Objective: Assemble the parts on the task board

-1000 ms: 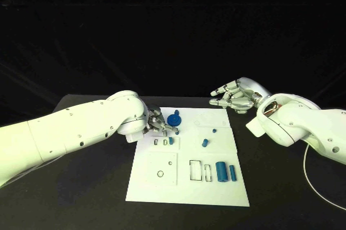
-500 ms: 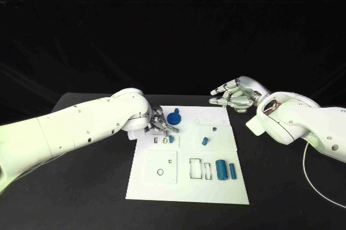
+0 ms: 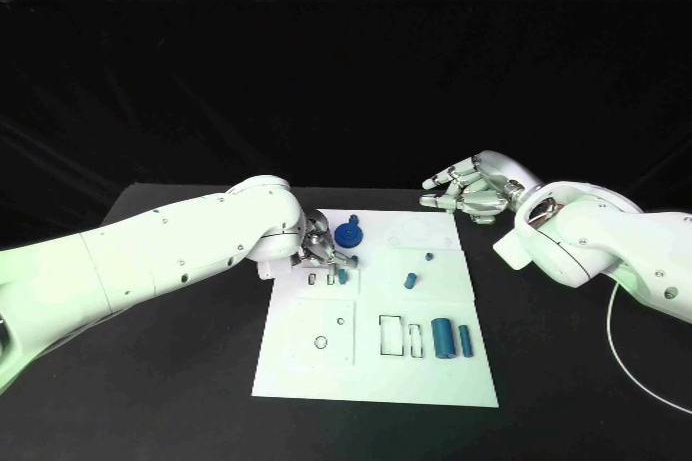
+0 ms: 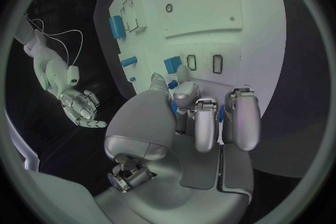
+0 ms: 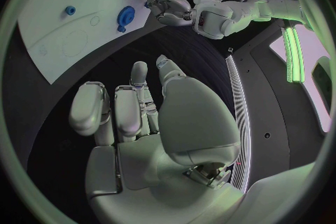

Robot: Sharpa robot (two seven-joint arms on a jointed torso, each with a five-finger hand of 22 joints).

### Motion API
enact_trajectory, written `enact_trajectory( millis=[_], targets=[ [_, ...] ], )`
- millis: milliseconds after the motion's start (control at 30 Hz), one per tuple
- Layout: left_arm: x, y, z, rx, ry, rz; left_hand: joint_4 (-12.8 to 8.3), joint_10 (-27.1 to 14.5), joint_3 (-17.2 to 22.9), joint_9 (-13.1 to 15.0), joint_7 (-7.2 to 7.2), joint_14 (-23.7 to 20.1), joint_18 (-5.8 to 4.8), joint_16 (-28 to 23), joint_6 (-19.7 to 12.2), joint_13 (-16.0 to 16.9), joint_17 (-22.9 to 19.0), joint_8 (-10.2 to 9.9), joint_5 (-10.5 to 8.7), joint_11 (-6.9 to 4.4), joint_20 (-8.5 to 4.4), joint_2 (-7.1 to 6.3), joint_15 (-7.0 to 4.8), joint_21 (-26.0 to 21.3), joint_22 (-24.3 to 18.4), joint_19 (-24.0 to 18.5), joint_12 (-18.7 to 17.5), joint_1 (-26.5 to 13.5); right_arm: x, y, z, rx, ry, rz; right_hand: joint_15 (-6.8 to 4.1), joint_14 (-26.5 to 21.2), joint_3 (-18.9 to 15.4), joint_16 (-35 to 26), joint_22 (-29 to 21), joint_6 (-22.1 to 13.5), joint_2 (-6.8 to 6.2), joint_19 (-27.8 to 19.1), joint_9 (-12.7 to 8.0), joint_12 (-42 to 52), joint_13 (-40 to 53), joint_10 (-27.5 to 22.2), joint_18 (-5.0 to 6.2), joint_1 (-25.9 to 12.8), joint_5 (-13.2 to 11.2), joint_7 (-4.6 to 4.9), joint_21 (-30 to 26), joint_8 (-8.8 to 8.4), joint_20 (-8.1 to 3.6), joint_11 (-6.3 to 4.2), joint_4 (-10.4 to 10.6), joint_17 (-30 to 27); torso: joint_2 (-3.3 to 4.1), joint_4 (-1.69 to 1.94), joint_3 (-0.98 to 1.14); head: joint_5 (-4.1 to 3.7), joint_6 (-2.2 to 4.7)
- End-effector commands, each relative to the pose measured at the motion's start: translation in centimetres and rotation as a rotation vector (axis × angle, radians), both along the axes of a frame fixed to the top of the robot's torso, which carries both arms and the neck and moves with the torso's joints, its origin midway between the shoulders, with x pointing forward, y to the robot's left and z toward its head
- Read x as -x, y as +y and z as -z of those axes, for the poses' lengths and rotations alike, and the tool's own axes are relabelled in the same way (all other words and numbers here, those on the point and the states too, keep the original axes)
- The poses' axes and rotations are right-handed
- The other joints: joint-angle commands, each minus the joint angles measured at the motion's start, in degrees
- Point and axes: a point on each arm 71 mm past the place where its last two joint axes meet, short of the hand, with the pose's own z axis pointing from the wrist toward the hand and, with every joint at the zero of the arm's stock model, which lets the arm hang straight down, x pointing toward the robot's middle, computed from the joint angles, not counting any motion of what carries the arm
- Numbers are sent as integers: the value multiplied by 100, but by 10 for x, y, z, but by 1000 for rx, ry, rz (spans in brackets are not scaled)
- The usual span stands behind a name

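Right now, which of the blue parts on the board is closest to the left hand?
The small blue piece by the two little slots. It sits right beside the left hand; the small pieces mid-board and the two cylinders at the near right lie farther away.

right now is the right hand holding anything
No. The right hand is open, its fingers apart with nothing between them, off the task board.

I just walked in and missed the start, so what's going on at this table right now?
A two-armed robot is assembling small blue parts on a white task board. Its left hand is down at the board's far left area, fingers by a small blue piece near two little slots; whether it grips anything is hard to tell. A blue gear sits just beyond it. The right hand hovers open off the board's far right corner. Two blue cylinders lie near the board's right edge.
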Motion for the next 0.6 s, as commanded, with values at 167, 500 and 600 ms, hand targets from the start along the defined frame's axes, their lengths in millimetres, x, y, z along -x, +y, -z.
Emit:
enact_trajectory(
  millis=[167, 500, 600],
  targets=[
    [2, -3, 2, -14, 36, 30, -51, 23, 14, 50, -3, 603, -101, 14, -71, 9, 1509, 54, 39, -2, -17, 21, -53, 35, 328, 88, 30, 123, 0, 0, 1, 14, 7, -8, 12, 173, -37, -39, -9, 35, 47, -39, 7, -19, -7, 27, 39, -8, 20, 5, -30, 32, -14, -18, 2, -7, 2, 0, 1, -1, -9],
    [4, -5, 4, -1, 64, 37, -83, 4, 67, 110, -2, 603, -95, 14, -106, -3, 1509, 76, 53, -1, -16, 55, -52, 20, 306, 71, 16, 234, 0, 0, 1, 22, 12, -16, 11, 172, -42, -46, -19, 35, 47, -43, 6, -18, -10, 27, 40, -6, 35, 5, -35, 33, -15, -19, 2, -12, 6, -5, 1, -7, -25],
    [3, -5, 4, 1, 64, 35, -91, 0, 88, 127, -1, 603, -93, 14, -115, -2, 1509, 82, 56, 0, -15, 71, -51, 17, 301, 67, 15, 266, 0, 0, 1, 23, 13, -16, 11, 172, -43, -45, -18, 35, 47, -42, 6, -19, -11, 27, 40, -7, 37, 5, -35, 33, -15, -19, 3, -11, 8, -1, 2, -20, -28]
  ],
)
